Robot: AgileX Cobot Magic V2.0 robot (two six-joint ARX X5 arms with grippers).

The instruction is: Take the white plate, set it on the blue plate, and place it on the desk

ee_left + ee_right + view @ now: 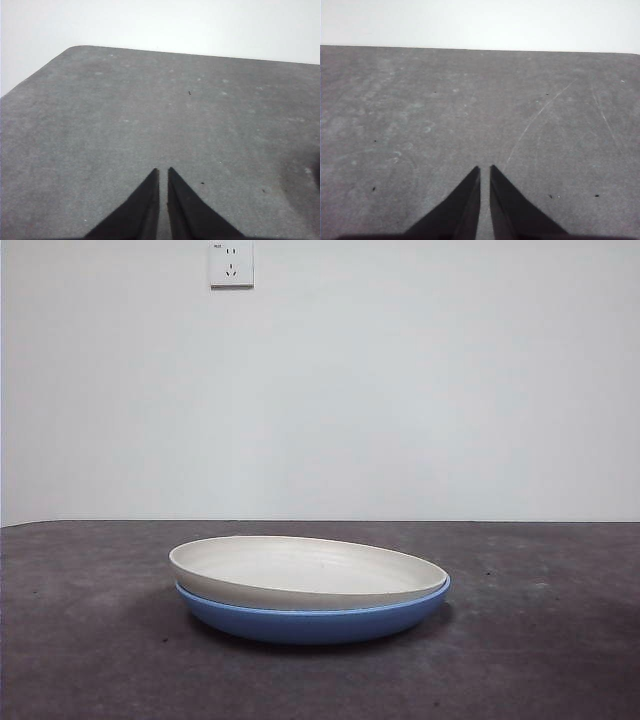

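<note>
Plates stacked: white plate nests tilted in blue plate; grip its raised 9 o'clock rim, lower onto worktop; left gripper and right gripper jaws clenched, empty.

Plain white wall, wall socket

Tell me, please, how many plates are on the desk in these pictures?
2. The white plate sits slightly tilted on top of the blue plate, which rests on the desk near its middle in the front view. Neither wrist view shows a plate.
</note>
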